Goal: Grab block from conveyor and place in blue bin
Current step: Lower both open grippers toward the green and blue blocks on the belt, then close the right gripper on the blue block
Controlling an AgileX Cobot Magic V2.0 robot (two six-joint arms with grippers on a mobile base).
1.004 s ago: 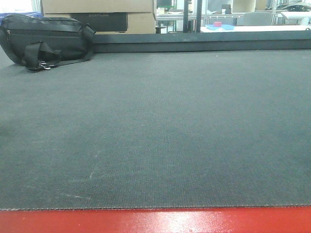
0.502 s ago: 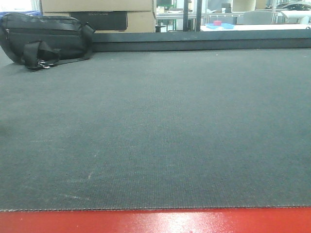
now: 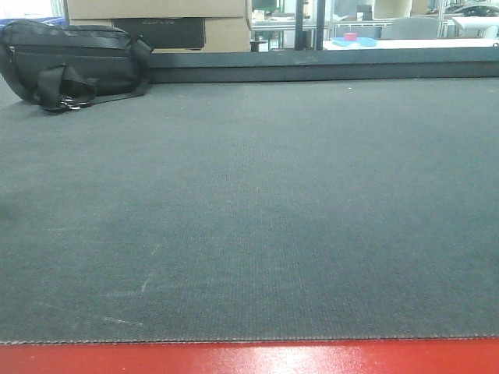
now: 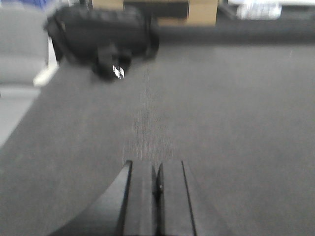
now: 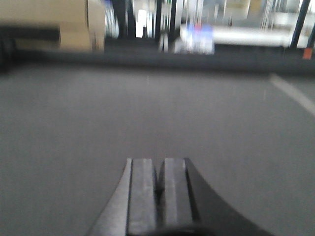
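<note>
- Our left gripper (image 4: pixel 156 172) is showing its 2 dark fingers pressed together, with only a thin seam between them and nothing clamped.
- Our right gripper (image 5: pixel 158 172) is showing the same: its 2 fingers are sitting side by side, closed, with a narrow dark line between them and nothing held.
- Both grippers are pointing out over the conveyor (image 3: pixel 257 202). Its dark grey woven matting is filling nearly all of each view and stretching wide and flat away from us.
- We are seeing a glossy red metal edge (image 3: pixel 249 360) running along the near side of the matting, at the bottom of the front view.
- We are seeing a dark raised rail (image 3: pixel 335 66) closing off the far side of the matting.
- A black bag (image 3: pixel 74 62) with a strap and a small metal clip is lying on the far left corner of the matting, against that rail. It is appearing blurred ahead of the left gripper, well apart from it.
- Cardboard boxes (image 3: pixel 156 9) are standing just behind the bag, beyond the rail.
- Far behind the rail, on a pale surface, a small blue shape (image 3: pixel 355 41) is carrying something pinkish red. It is too small for us to tell what either one is.
</note>
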